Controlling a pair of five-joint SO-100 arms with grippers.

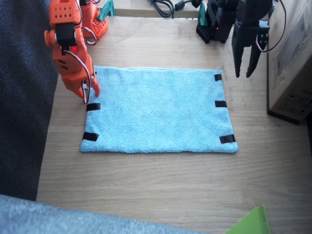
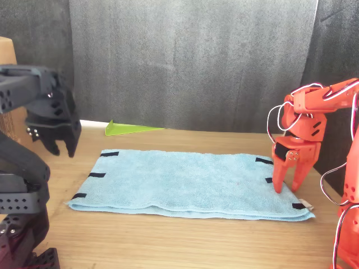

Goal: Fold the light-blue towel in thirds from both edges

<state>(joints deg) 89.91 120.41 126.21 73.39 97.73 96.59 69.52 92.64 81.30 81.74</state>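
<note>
We see both pictures in bright, soft daylight, and the wooden table point(image 1: 161, 190) shines palest at the far end of the fixed view, near the black left arm point(image 1: 246, 29), so the light seems to come from there. Shadows are faint: only a thin dark line runs under the near edge of the light-blue towel point(image 2: 185, 179) in the front view, and the dark curtain point(image 2: 190, 61) behind it stays dull with no glare. Both pictures look a little grainy and soft, and the grey cloth point(image 1: 58, 219) at the bottom of the fixed view is blurry.
</note>
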